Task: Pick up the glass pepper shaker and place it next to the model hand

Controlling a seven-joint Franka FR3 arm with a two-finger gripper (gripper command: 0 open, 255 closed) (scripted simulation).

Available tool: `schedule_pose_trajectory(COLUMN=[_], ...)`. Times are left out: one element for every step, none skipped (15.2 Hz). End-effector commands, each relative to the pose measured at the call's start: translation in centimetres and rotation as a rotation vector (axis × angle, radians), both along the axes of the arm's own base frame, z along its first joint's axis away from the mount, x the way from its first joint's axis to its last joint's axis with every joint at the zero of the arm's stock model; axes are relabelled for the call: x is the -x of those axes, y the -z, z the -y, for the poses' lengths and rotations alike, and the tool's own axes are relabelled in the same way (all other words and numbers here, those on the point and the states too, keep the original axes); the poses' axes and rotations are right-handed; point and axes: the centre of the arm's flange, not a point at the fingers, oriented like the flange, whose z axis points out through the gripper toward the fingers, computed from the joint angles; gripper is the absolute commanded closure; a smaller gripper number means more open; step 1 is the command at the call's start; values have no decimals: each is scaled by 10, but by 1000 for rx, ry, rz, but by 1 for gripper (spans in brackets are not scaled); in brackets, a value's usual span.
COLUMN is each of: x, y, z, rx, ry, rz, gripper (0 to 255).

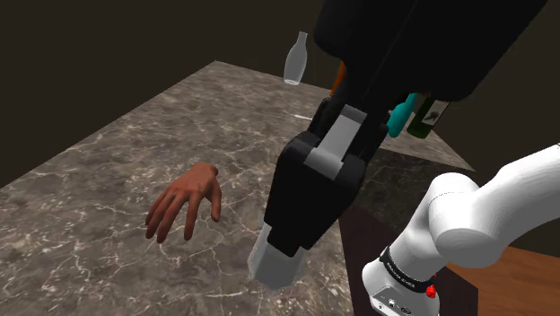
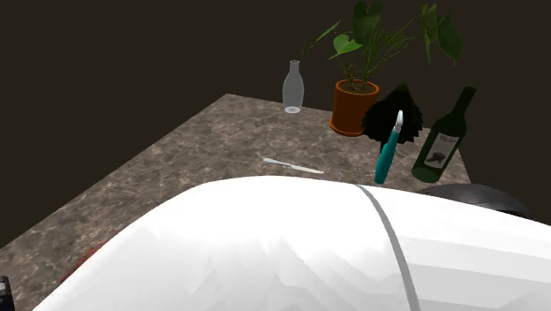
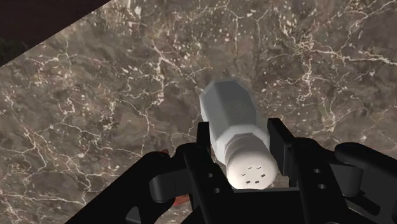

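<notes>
Lying left of centre in the shoulder view, a flesh-coloured model hand [image 1: 186,203] rests on the brown veined marble tabletop [image 1: 81,193]. Just right of it, at lower middle, the black two-finger gripper [image 3: 242,130] is clenched around the pale grey faceted pepper shaker [image 1: 274,262], whose holed cap faces the palm.

White arm [image 2: 291,247] blocks near part of table [image 2: 177,159] from us. Claw [image 1: 289,241] hides upper part of shaker [image 1: 272,266] in shoulder view. Wine bottle [image 1: 422,122] half behind arm there; we can't read label.
</notes>
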Motion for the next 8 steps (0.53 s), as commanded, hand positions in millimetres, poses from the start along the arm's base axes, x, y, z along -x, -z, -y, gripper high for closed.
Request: schedule_pose_trajectory(x=[0,0,0,0,0,0,0,0], y=[10,15,20,26,31,36,41,47], z=[-1,-1,-1,-1,-1,-1,-1,-1], rx=[0,0,0,0,0,0,0,0], ry=[0,0,0,0,0,0,0,0], rz=[0,0,0,0,0,0,0,0], gripper=[255,255,255,255,255,255,255,255])
